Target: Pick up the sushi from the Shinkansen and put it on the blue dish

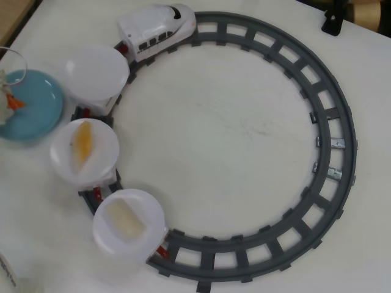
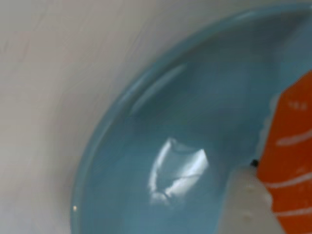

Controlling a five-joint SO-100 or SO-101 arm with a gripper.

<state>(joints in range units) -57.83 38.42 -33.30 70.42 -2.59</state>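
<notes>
The blue dish (image 1: pixel 36 107) lies at the left edge of the overhead view. My gripper (image 1: pixel 8 101) reaches in over it from the left edge, mostly out of frame, and holds the orange sushi (image 1: pixel 15 102) just above the dish. In the wrist view the sushi (image 2: pixel 292 161), orange with white stripes, sits at the right beside one white fingertip (image 2: pixel 246 200), close over the glossy dish (image 2: pixel 146 146). The white Shinkansen (image 1: pixel 157 27) stands on the track at the top. The white plate (image 1: pixel 95 70) on the car right behind it is empty.
The grey circular track (image 1: pixel 333 140) fills the table's middle and right. Two more car plates follow: one (image 1: pixel 104 162) holds a yellow-orange piece (image 1: pixel 84 143), the other (image 1: pixel 146 235) a pale cream piece (image 1: pixel 125 220). A black object (image 1: pixel 333 18) stands at the top right.
</notes>
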